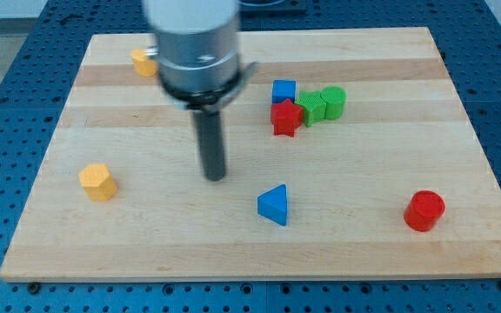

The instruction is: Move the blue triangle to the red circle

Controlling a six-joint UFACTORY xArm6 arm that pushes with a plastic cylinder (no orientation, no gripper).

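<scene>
The blue triangle (274, 205) lies on the wooden board (146, 235) below the view's middle. The red circle (424, 210) stands near the view's lower right, well apart from the triangle. My tip (215, 177) rests on the board to the left of the blue triangle and slightly above it, with a gap between them. The rod rises to the arm's grey end at the view's top.
A cluster sits at upper middle right: a blue cube (283, 90), a red star-like block (286, 117), a green block (313, 106) and a green cylinder (334, 101). A yellow block (97, 181) lies at the left. Another yellow block (143, 62) is at upper left, partly behind the arm.
</scene>
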